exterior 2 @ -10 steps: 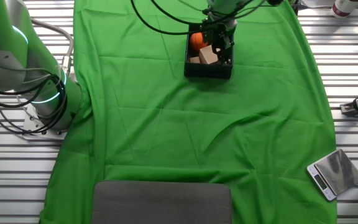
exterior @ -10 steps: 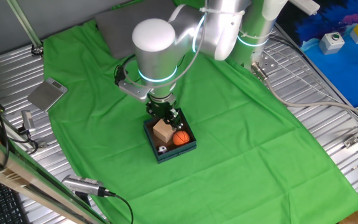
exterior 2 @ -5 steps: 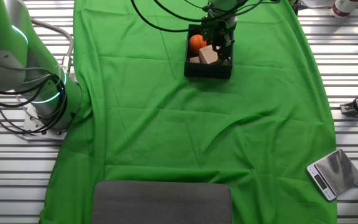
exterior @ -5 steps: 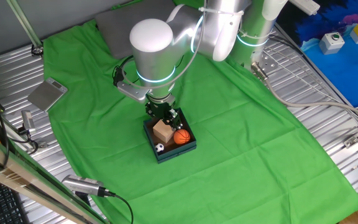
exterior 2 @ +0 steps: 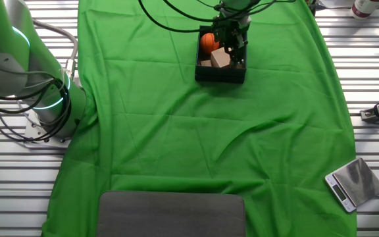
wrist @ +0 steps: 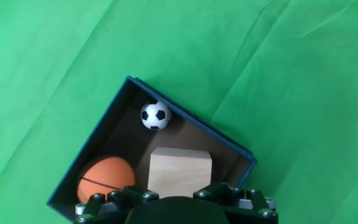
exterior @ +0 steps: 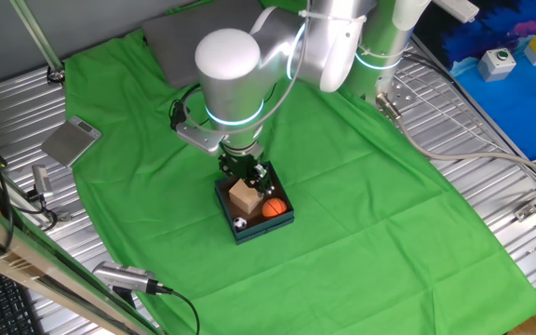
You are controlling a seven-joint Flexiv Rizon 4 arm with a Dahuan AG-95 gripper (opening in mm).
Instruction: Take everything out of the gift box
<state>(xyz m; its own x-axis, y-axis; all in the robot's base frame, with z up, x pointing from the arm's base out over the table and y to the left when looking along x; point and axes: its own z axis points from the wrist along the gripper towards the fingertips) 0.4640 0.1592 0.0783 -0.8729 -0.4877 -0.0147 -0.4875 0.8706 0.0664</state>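
Observation:
The gift box (exterior: 278, 221) stands on the green cloth, also in the other fixed view (exterior 2: 220, 74) and the hand view (wrist: 107, 127). Inside lie a tan wooden cube (exterior: 243, 196) (wrist: 180, 173), an orange ball (exterior: 273, 207) (wrist: 106, 179) and a tiny soccer ball (exterior: 239, 222) (wrist: 155, 116). A second tan piece (exterior 2: 206, 64) shows beside the cube (exterior 2: 220, 59). My gripper (exterior: 249, 177) (exterior 2: 232, 41) hangs low over the box's rear edge, right at the cube. In the hand view its dark body (wrist: 176, 208) shows; the fingertips are at the bottom edge.
A flat grey plate (exterior: 186, 42) (exterior 2: 171, 214) lies at the cloth's far end. A small scale (exterior: 71, 141) (exterior 2: 353, 184) sits on the metal table beside the cloth. The arm's base (exterior 2: 41, 105) stands at the cloth's edge.
Almost nothing moves. The gripper stays over the box at the cube, and the orange ball shifts only slightly.

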